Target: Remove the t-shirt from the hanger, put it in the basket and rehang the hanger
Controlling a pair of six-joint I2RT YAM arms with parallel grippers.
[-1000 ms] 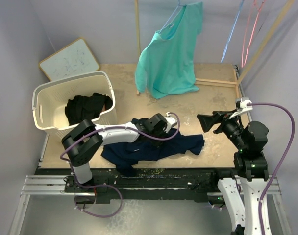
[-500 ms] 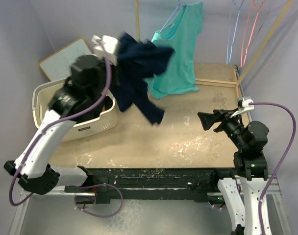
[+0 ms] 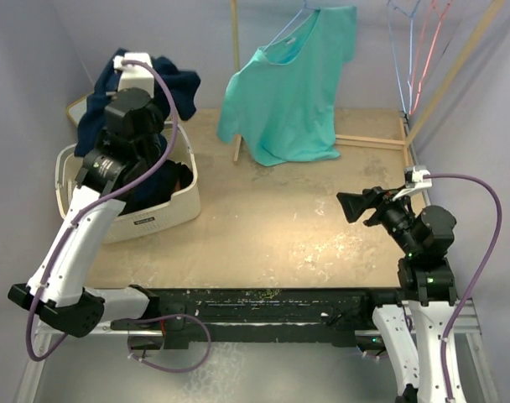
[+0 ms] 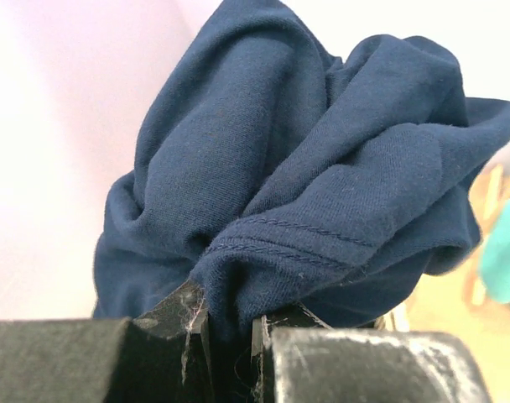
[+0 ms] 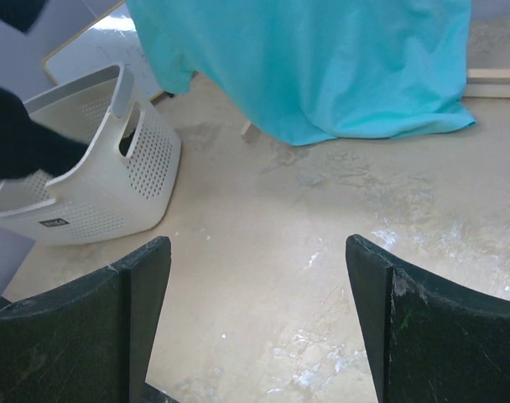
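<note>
The teal t-shirt [image 3: 293, 88] hangs askew on its hanger [image 3: 290, 32]; left hand [image 4: 230, 326] clamps a bunched navy shirt [image 4: 305, 168], right hand [image 5: 257, 260] spread.

One white basket [image 3: 167, 210]. Three lots of clothing: one teal t-shirt [image 3: 293, 92] hanging right of the basket, one navy shirt [image 3: 178, 84] above it, one black pile [image 3: 158, 180] inside it. One whiteboard [image 5: 96, 42] behind it. Two bare hangers [image 3: 416, 34] far right. Two grippers: left gripper [image 4: 230, 323], right gripper [image 5: 257, 248].
</note>
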